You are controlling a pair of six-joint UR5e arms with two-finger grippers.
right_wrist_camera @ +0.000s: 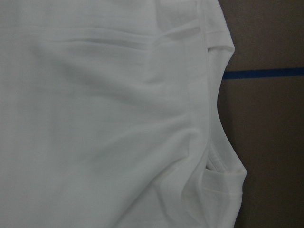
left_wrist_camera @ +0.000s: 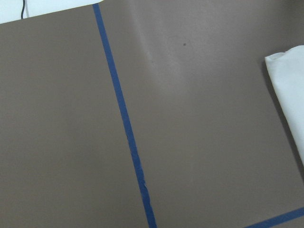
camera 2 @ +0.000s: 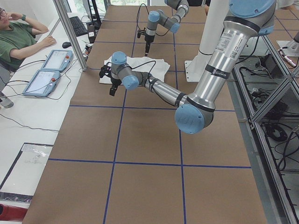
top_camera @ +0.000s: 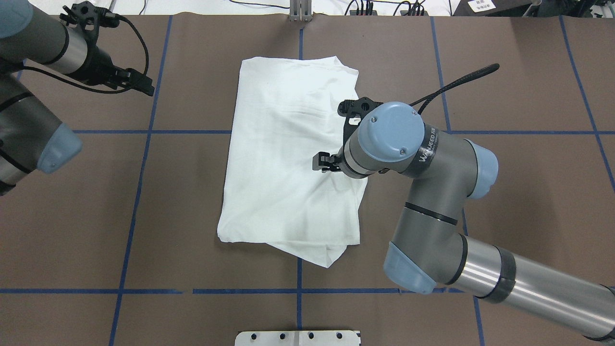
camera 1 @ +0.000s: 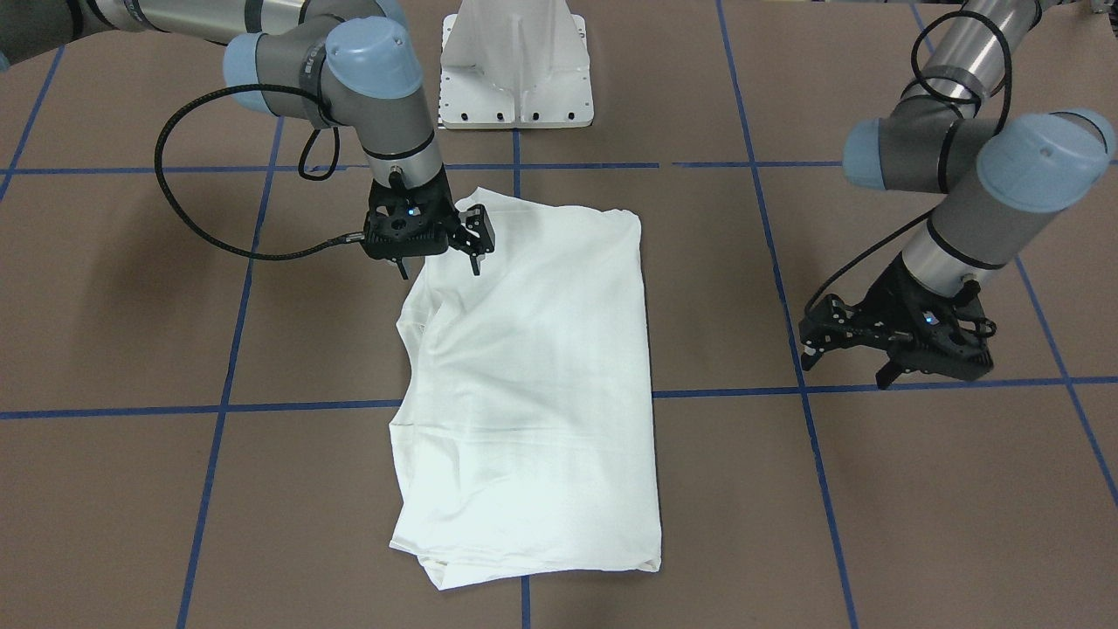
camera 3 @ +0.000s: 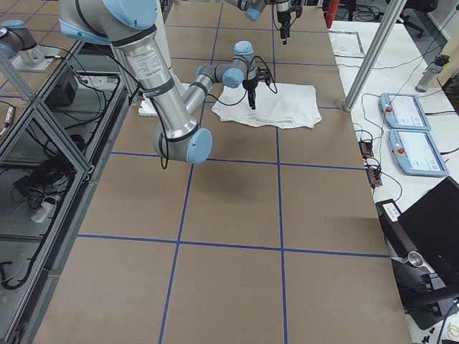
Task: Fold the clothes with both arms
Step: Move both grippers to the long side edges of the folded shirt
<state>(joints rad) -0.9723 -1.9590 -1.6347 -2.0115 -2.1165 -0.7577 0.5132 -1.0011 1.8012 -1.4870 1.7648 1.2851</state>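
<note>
The white T-shirt lies folded into a long rectangle at the middle of the brown table, plain side up, with no print showing. It also shows in the overhead view and fills the right wrist view. My right gripper hovers open and empty just above the shirt's edge at the end near the robot; in the overhead view my own wrist mostly hides it. My left gripper is open and empty over bare table, well off to the shirt's side. The left wrist view catches only a corner of the shirt.
The white pedestal base stands at the robot's edge of the table. Blue tape lines divide the brown surface into squares. An operator sits beyond the far side, with two control pendants on a white bench.
</note>
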